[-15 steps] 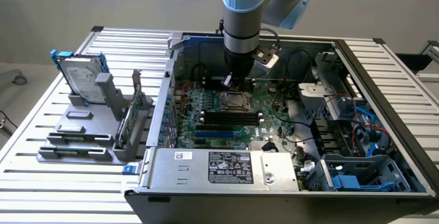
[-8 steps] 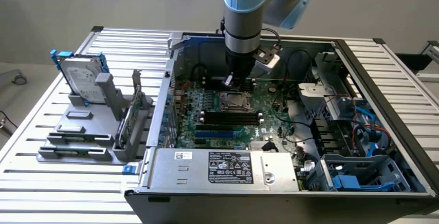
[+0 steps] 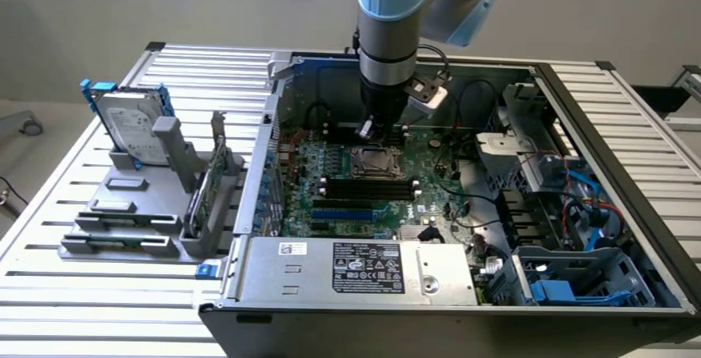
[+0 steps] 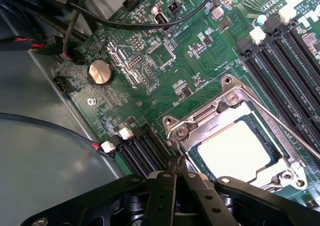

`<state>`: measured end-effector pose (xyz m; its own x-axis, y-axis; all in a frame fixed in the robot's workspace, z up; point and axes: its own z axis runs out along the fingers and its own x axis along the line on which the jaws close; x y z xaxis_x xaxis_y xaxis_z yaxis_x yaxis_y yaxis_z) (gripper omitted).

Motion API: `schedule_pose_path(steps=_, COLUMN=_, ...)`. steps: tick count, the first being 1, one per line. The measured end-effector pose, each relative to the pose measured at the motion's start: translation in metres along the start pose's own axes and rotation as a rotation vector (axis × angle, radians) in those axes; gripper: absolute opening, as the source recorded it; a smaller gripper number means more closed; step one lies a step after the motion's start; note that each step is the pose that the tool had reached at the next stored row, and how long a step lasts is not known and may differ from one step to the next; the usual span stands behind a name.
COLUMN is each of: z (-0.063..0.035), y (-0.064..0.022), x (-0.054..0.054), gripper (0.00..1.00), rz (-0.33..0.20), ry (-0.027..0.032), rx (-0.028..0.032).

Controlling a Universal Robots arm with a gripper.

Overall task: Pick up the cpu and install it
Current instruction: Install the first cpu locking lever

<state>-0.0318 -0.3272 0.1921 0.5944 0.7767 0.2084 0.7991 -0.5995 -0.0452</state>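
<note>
The gripper (image 4: 176, 172) points straight down with its fingers pressed tight together, holding nothing. Just past its tips the cpu (image 4: 235, 151) lies flat in the socket (image 4: 227, 98). The arm (image 3: 392, 21) stands upright over the green motherboard (image 3: 328, 161).

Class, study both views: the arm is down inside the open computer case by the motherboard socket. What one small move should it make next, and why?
Probably a short straight lift clear of the socket. The cpu already lies flat inside the socket's metal frame, and the gripper is shut with nothing between its fingers, its tips right at the frame's edge. Rising first would likely avoid snagging the frame or its thin lever.
</note>
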Motion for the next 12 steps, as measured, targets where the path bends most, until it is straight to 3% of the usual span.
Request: schedule_pose_path(steps=12, z=-0.0005, y=0.0014, x=-0.0015, gripper=0.11, rz=0.003, ry=-0.0007, rx=0.0033)
